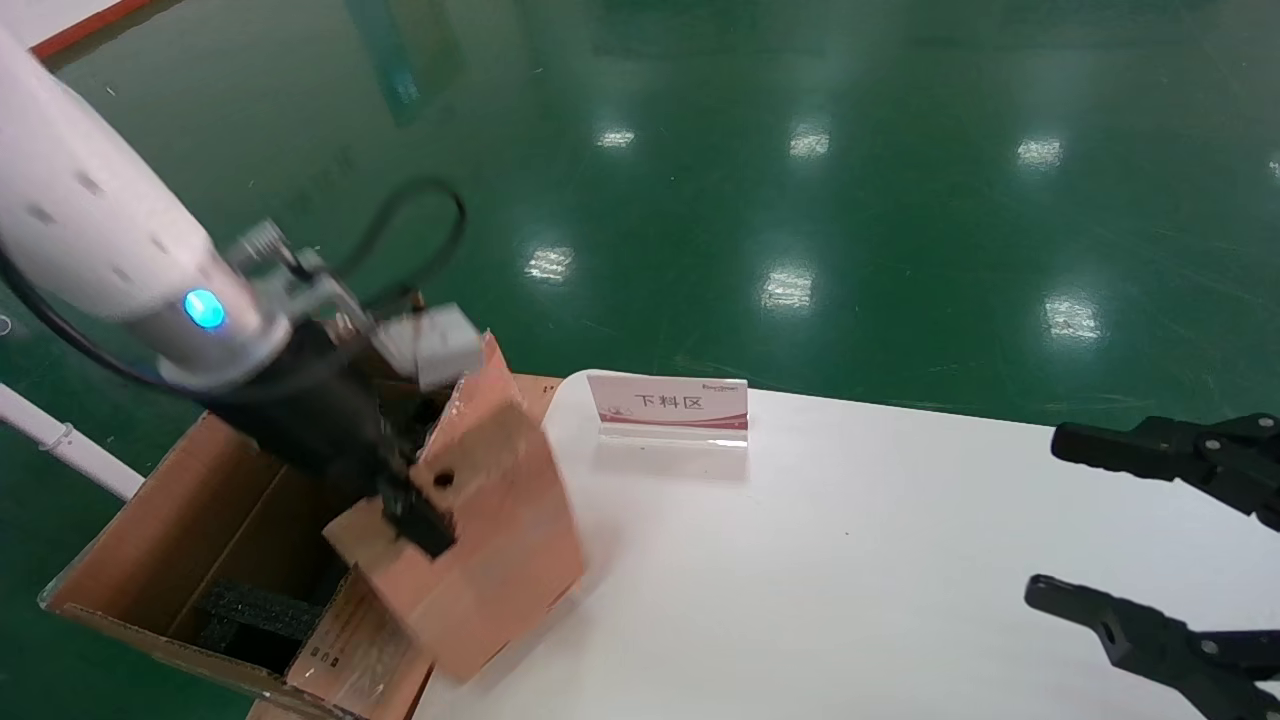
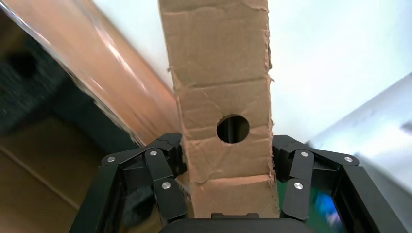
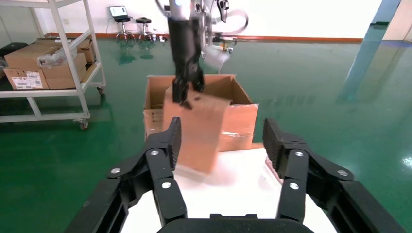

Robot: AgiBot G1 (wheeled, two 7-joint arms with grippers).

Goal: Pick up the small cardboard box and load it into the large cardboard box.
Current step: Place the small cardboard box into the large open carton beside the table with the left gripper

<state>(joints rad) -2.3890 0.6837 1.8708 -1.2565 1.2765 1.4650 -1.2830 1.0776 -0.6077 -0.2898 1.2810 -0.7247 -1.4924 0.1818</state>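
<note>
Left gripper clamped on the small box, carrying it tilted over the table beside the large box for loading; right gripper idle, apart.

White table with a rounded corner, filling the lower right of the head view. A small clear sign stand, bearing a red-and-white card with printed characters, stands upright near the table's far edge, at centre frame. Glossy green floor fills the upper frame; the large cardboard box stands at the table's left edge, lower left.
</note>
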